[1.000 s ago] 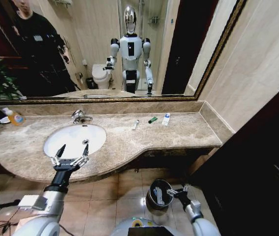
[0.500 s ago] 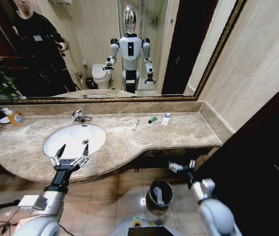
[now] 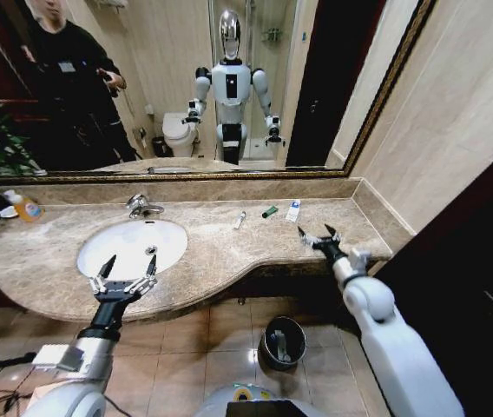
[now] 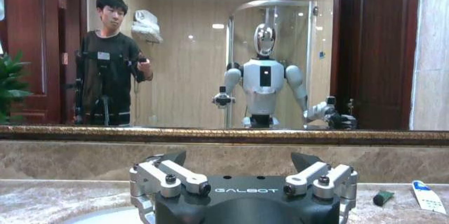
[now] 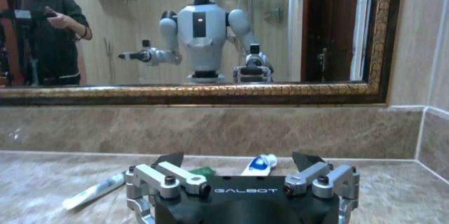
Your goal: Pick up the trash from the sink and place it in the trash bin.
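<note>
The white oval sink (image 3: pixel 129 245) lies in the beige vanity top, and my left gripper (image 3: pixel 125 270) hovers open and empty over its front rim. On the counter to the right lie three pieces of trash: a thin white tube (image 3: pixel 240 220), a tiny green piece (image 3: pixel 269 211) and a white tube with a blue end (image 3: pixel 292 210). My right gripper (image 3: pixel 316 232) hangs open and empty just in front of and right of them. From the right wrist, the thin tube (image 5: pixel 94 191), the green piece (image 5: pixel 205 171) and the blue-ended tube (image 5: pixel 258 164) lie beyond the gripper (image 5: pixel 237 160). The black trash bin (image 3: pixel 265 334) stands on the floor below, something white inside.
A chrome tap (image 3: pixel 141 206) stands behind the basin. An orange-labelled bottle (image 3: pixel 26 207) sits at the counter's far left beside a plant. A mirror and a low marble ledge back the counter, and a side wall closes its right end. A dark door flanks the right.
My right arm has risen from the bin on the floor to above the counter's right part, near the tubes. The left gripper has stayed over the sink's front rim.
</note>
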`<state>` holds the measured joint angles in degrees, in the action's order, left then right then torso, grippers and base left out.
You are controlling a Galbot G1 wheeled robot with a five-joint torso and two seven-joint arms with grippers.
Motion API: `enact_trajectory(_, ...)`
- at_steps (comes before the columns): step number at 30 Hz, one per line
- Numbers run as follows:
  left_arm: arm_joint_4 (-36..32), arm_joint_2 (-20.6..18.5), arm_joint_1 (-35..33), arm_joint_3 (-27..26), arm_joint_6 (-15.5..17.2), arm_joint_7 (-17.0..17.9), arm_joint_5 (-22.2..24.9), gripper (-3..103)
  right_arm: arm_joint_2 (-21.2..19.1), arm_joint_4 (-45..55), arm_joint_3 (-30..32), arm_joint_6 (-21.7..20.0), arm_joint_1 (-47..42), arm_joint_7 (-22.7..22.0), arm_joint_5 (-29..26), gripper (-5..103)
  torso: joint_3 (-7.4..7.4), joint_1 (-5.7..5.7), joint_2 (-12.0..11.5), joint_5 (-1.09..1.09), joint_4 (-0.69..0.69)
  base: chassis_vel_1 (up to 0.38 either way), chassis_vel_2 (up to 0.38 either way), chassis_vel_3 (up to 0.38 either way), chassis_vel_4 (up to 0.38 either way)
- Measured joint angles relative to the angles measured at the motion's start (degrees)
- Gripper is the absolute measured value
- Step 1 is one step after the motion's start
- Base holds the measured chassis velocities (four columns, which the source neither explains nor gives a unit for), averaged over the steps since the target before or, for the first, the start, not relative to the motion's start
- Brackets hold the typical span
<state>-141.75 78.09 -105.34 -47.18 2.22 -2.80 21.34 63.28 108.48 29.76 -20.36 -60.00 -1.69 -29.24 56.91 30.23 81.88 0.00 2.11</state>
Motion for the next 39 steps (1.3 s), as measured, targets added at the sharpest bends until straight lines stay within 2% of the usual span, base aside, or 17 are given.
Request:
enact_trajectory(8,0.0,0.0,-0.01,0.0,0.0,0.0,0.0,100,-2.33,-11.01,-5.86,-0.67,10.03,0.31,-3.8,100,0.0,0.0,0.0,0.01,-0.01,0.0,0.0,0.0,0.0)
enact_trajectory(10,0.0,0.0,0.0,0.0,0.0,0.0,0.0,100,-2.35,-13.24,-7.43,-1.04,12.48,0.36,-4.67,100,0.0,0.0,0.0,0.02,-0.01,0.0,0.0,0.0,0.0)
enact_trajectory(11,0.0,0.0,0.0,0.0,0.0,0.0,0.0,100,-1.82,-18.56,-11.29,-1.43,18.4,0.4,-5.2,100,0.0,0.0,0.0,0.0,0.0,0.0,0.0,0.0,0.0)
enact_trajectory(14,0.0,0.0,0.0,0.0,0.0,0.0,0.0,100,-1.16,-21.69,-13.19,-1.56,21.41,0.4,-5.2,100,-0.01,0.0,0.0,-0.01,0.0,0.0,0.0,0.0,0.0)
enact_trajectory(17,0.0,0.0,0.0,0.0,0.0,0.0,0.0,100,-0.16,-29.2,-17.09,-1.21,26.28,0.18,-4.19,100,0.0,0.0,0.0,0.0,0.0,0.0,0.0,0.0,0.0)
enact_trajectory(25,0.0,0.0,0.0,0.0,0.0,0.0,0.0,100,1.33,-38.83,-20.47,0.29,31.11,0.13,-1.3,100,-0.01,0.0,0.0,0.0,0.0,0.0,0.0,0.0,0.0)
enact_trajectory(39,0.0,0.0,0.0,0.0,0.0,0.0,0.0,100,3.79,-43.81,-21.08,1.12,33.19,0.39,-1.18,100,-0.01,0.0,0.01,0.0,0.0,0.0,0.0,0.0,0.0)
